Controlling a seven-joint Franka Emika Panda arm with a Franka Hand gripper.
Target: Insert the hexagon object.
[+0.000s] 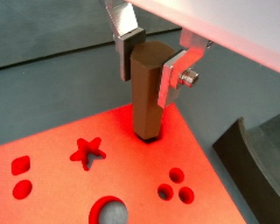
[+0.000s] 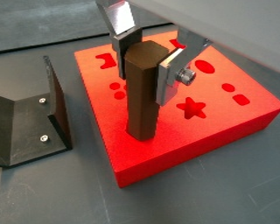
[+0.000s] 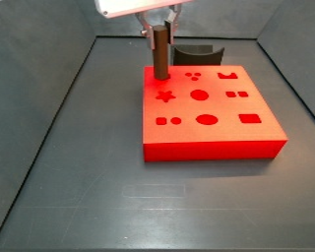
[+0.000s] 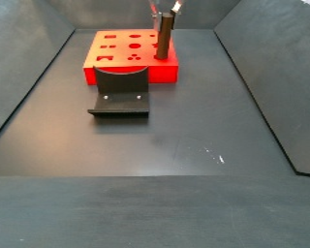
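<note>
Side view: end effector (image 3: 160,22) over dark grey floor (image 3: 121,197).

Silver-plated pincer (image 2: 150,63) (dark pads, screw)

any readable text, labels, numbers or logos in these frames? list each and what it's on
None: no words, numbers, labels or logos are readable in any view.
The red block carries only cut-out shapes: star, circles, squares.
The fixture shows just two screws.
The hand, shut on the brown peg above the block, is unmarked.
</note>
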